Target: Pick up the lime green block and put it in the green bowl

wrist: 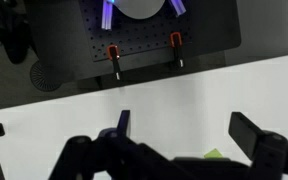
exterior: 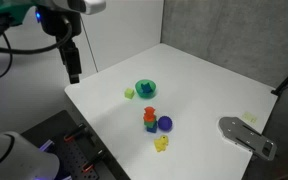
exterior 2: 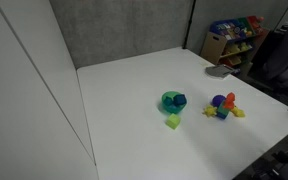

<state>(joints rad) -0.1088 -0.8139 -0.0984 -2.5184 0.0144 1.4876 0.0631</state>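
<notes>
The lime green block [exterior: 129,94] is a tiny pale cube on the white table [exterior: 204,80], just beside the green bowl [exterior: 146,89]. Both show in the exterior views, the block [exterior 2: 172,121] in front of the bowl [exterior 2: 172,101]. My gripper [exterior: 73,72] hangs open and empty above the table's edge, well away from the block. In the wrist view the fingers [wrist: 189,135] are spread wide, and a corner of the block [wrist: 214,154] shows at the bottom between them.
A red-orange and green stack [exterior: 150,119], a purple-blue round piece [exterior: 165,124] and a yellow piece [exterior: 161,144] lie near the bowl. A grey metal plate [exterior: 246,136] sits at the table's edge. A black perforated base [wrist: 134,45] lies beyond the table edge.
</notes>
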